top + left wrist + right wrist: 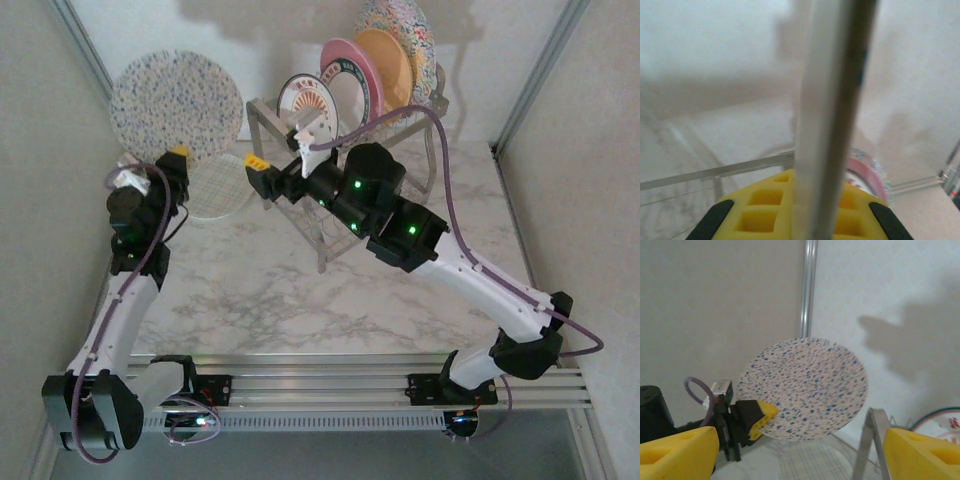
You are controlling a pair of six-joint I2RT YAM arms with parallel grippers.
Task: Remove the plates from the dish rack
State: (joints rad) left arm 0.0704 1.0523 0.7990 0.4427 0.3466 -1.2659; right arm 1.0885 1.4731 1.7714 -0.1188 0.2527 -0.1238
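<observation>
My left gripper (178,153) is shut on the lower edge of a large blue-speckled plate (176,104), held upright off the table at the far left. In the left wrist view that plate's rim (832,115) runs edge-on between the yellow pads (757,212). The right wrist view faces the same plate (805,387). My right gripper (280,150) hangs open and holds nothing at the left end of the dish rack (262,120); its yellow fingers (675,455) stand wide apart. Standing in the rack are a small white plate with an orange medallion (305,100), a pink plate (350,72) and an orange plate (388,62).
A pale plate with a checked pattern (218,186) lies flat on the marble table between the left gripper and the rack. A patterned plate (400,28) stands at the rack's far end. A rack leg (871,440) rises close to my right finger. Walls close in at back and both sides.
</observation>
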